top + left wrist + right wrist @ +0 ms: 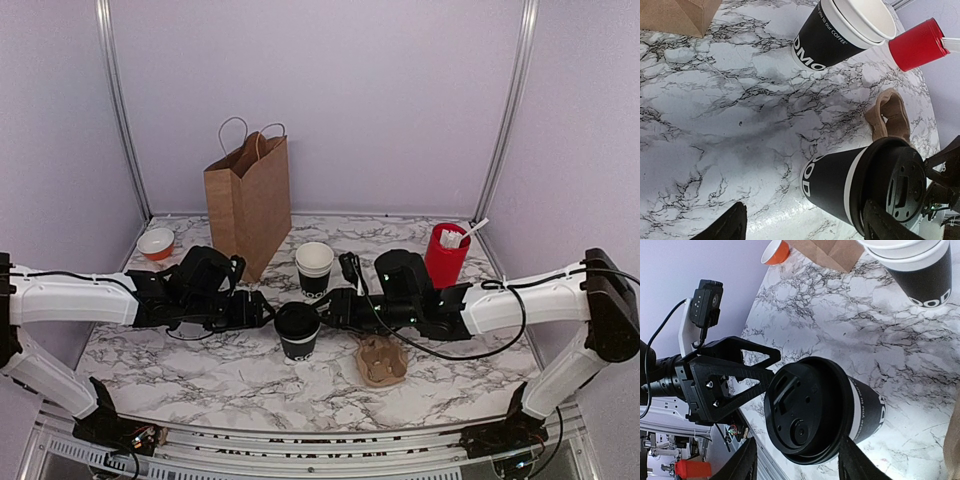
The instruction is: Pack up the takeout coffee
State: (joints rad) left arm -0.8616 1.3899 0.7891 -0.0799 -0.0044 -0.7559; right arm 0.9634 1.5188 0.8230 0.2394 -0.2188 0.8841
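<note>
The takeout coffee [297, 331], a black paper cup with its black lid on, stands upright at the middle of the marble table [200, 375]. My left gripper [264, 311] is open just left of it. In the left wrist view one finger [888, 226] lies over the lid's edge and the other finger [726, 227] stands well apart from the coffee [837, 182]. My right gripper [326, 306] is open on the coffee's right. Its fingers [854, 461] straddle the coffee's lid [807, 410] with a gap on the left side.
A brown paper bag [250, 198] stands open at the back left. A stack of lidless black cups [314, 268] is just behind the coffee, a red cup with white sticks [446, 255] at the back right. A cardboard cup carrier [382, 360] lies right of the coffee, an orange bowl [155, 242] far left.
</note>
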